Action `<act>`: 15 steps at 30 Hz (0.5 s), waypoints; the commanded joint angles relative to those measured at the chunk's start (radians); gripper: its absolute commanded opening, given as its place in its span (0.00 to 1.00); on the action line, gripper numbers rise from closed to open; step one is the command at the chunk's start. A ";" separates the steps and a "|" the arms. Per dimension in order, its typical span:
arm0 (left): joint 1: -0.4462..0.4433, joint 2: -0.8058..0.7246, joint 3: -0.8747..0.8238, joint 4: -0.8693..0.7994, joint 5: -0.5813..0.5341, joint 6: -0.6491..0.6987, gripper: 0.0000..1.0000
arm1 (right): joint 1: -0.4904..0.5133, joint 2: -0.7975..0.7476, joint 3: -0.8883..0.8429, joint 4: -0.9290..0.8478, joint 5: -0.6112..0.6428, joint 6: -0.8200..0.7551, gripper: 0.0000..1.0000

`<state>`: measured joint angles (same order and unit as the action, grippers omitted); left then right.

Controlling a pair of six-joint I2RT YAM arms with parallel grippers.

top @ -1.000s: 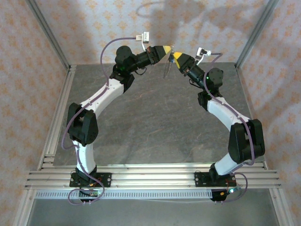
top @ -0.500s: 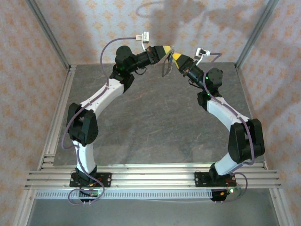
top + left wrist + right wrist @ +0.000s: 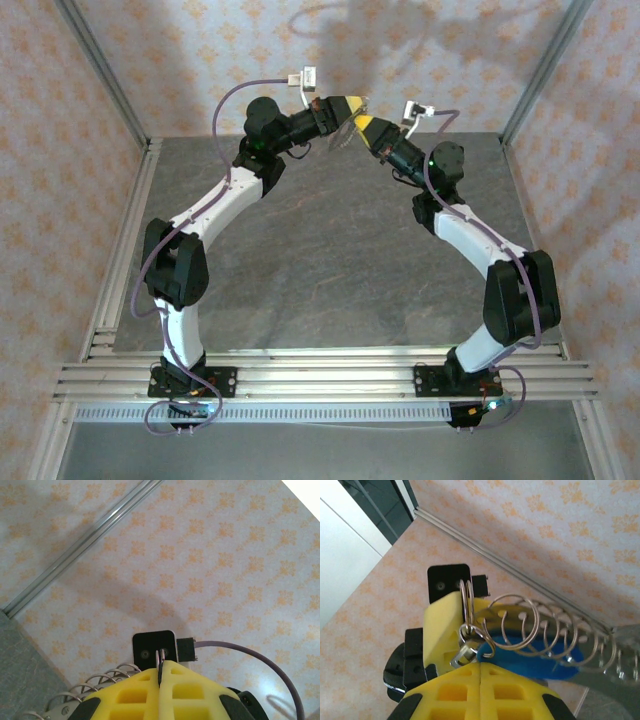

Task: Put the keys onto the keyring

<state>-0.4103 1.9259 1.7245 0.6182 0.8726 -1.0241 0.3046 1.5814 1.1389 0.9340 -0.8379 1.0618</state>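
Presently, both arms are raised well above the grey stone-patterned surface [image 3: 330, 260], their yellow-fingered tips meeting close to the back wall.

Your left tool [image 3: 161, 670] is closed. A thin pale metal wire keyring [image 3: 466, 597] — a doubled loop with a long coiled stretch trailing off to one side — pokes out of its seam, so I judge it pinched there.

Your right tool [image 3: 480, 674] is also closed, fingers pressed flat together. A small silver split ring [image 3: 476, 639] sits right at its tips. The bright blue plastic head of the key [image 3: 540, 662] lies just behind it, under the coils. Whether this tool pinches the key itself or only the small ring, I cannot tell; the shaft is hidden.

Risks, as judgement:
- The threading looks in hand, not finished.
- The left tool grips the wire by an edge only. A twist from the right arm could drag the wire out of those fingers and drop everything to the surface well below.
- The coils crowd the key — the small ring may snag on a turn instead of entering the loop's opening.
- With the tips this close, a further push risks finger striking finger.

Move slowly and keep any pull along the wire.
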 commanded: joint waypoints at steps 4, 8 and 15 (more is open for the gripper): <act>-0.004 -0.059 0.012 0.066 -0.001 -0.007 0.00 | 0.018 -0.013 0.017 -0.064 -0.042 -0.079 0.00; -0.004 -0.064 0.010 0.065 0.000 -0.007 0.00 | 0.012 -0.055 -0.001 -0.164 -0.047 -0.144 0.00; -0.004 -0.070 0.007 0.064 -0.007 -0.005 0.00 | -0.062 -0.192 -0.103 -0.290 -0.047 -0.229 0.18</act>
<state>-0.4110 1.9217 1.7245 0.6182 0.8711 -1.0241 0.2855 1.4822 1.0752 0.6857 -0.8726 0.8989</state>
